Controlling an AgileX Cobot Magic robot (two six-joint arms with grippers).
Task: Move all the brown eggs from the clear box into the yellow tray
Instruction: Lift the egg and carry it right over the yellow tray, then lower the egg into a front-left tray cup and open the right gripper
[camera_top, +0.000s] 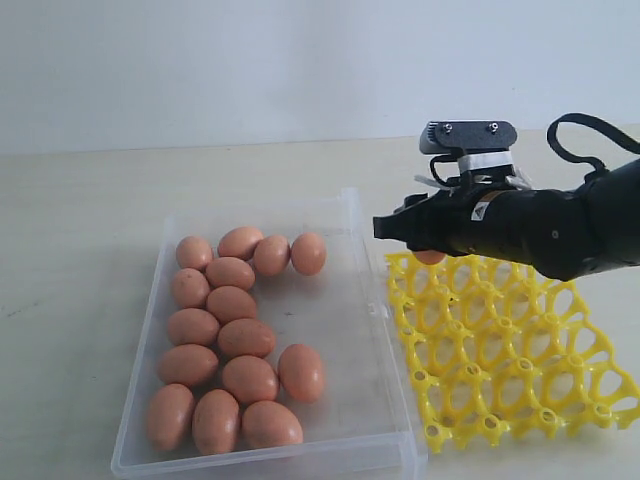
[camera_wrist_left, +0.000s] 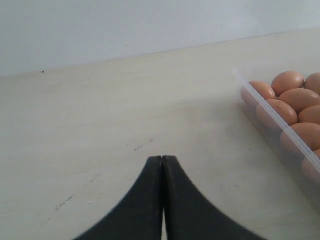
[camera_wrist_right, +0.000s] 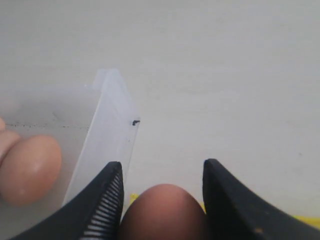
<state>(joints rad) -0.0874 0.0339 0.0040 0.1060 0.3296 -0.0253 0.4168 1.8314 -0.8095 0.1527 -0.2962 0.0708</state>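
Several brown eggs (camera_top: 230, 303) lie in the clear box (camera_top: 380, 310), mostly along its left side. To the box's right lies the yellow tray (camera_top: 500, 340). My right gripper (camera_top: 400, 232) hovers over the tray's far left corner, shut on one brown egg (camera_wrist_right: 162, 212) that peeks out below it (camera_top: 430, 257). The right wrist view also shows the box wall (camera_wrist_right: 107, 120), an egg inside it (camera_wrist_right: 30, 167) and a sliver of the tray (camera_wrist_right: 134, 198). My left gripper (camera_wrist_left: 162, 159) is shut and empty above bare table, left of the box rim (camera_wrist_left: 270, 112) and its eggs (camera_wrist_left: 295, 97).
The light wooden table (camera_top: 80, 230) runs to a pale wall behind. The box's clasp tab (camera_top: 378, 310) faces the tray. The right arm's black body (camera_top: 560, 230) and cable (camera_top: 585, 135) hang over the tray's far side.
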